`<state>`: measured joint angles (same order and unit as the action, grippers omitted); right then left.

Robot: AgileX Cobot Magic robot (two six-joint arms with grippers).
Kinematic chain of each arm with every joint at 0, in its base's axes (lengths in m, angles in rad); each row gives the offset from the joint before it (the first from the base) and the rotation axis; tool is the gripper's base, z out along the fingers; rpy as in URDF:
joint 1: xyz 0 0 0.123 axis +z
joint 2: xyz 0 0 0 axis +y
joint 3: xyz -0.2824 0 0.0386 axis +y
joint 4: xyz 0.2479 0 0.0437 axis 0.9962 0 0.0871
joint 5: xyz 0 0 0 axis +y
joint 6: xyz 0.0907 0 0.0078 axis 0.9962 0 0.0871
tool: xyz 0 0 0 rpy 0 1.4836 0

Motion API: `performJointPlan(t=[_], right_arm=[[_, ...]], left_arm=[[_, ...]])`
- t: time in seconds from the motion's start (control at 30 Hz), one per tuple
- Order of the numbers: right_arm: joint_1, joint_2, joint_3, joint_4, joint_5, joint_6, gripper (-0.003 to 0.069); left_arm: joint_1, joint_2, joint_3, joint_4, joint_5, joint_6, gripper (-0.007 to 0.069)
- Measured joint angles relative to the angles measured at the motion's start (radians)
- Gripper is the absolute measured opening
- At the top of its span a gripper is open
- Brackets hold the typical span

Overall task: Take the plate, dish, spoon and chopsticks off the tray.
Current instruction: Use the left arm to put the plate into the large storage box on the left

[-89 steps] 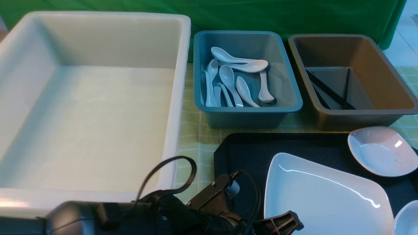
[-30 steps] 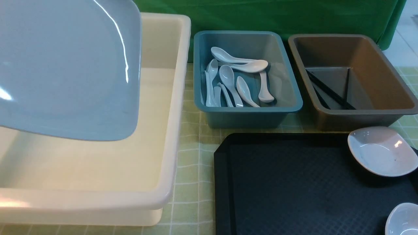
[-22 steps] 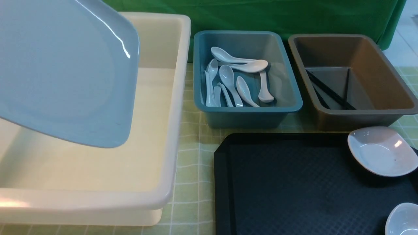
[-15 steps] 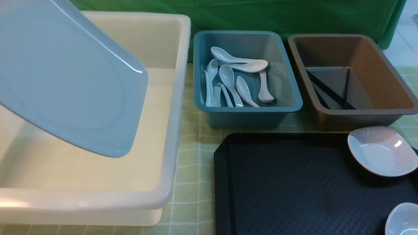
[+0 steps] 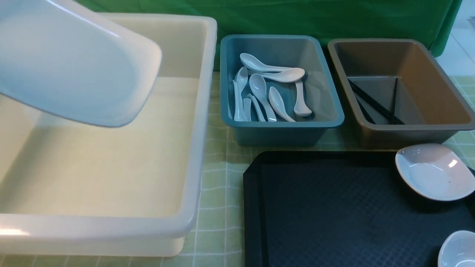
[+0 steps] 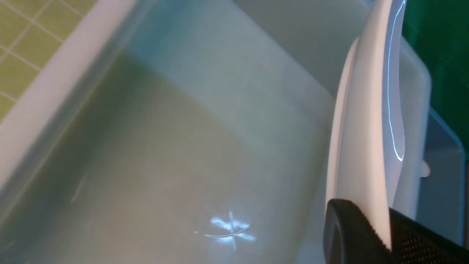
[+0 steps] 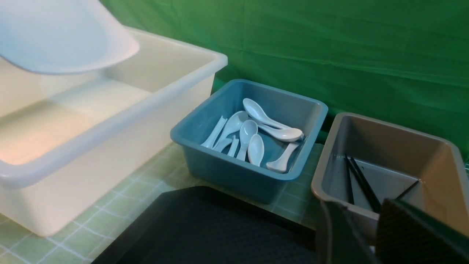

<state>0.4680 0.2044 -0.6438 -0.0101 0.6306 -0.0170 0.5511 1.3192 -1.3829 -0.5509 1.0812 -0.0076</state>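
The large white plate hangs tilted above the white bin. My left gripper is shut on the plate's edge, seen edge-on in the left wrist view. The black tray lies at the front right. Two small white dishes sit on its right side. Several white spoons lie in the blue bin. Black chopsticks lie in the brown bin. My right gripper hovers over the tray's far right part, open, nothing between its fingers.
The three bins stand in a row along the back, in front of a green cloth. A green checked tablecloth shows between the white bin and the tray. The white bin's inside holds nothing.
Three seconds ago the plate lay on the tray with my left gripper at its edge. It now hangs over the white bin, and in the last half second its lower corner rose.
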Motion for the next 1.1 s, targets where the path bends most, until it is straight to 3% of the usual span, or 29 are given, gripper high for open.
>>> performJointPlan(t=[0.2, 0.6, 1.1], right_arm=[[0.0, 0.0, 0.0, -0.001, 0.0, 0.0, 0.0169], [0.0, 0.0, 0.0, -0.001, 0.0, 0.0, 0.0176], [0.0, 0.0, 0.0, 0.0, 0.0, 0.0, 0.0176]], left_arm=[[0.0, 0.065, 0.035, 0.026, -0.019, 0.013, 0.0008], [0.0, 0.158, 0.241, -0.003, -0.273, 0.045, 0.0008], [-0.001, 0.232, 0.248, -0.007, -0.345, 0.06, 0.0009]])
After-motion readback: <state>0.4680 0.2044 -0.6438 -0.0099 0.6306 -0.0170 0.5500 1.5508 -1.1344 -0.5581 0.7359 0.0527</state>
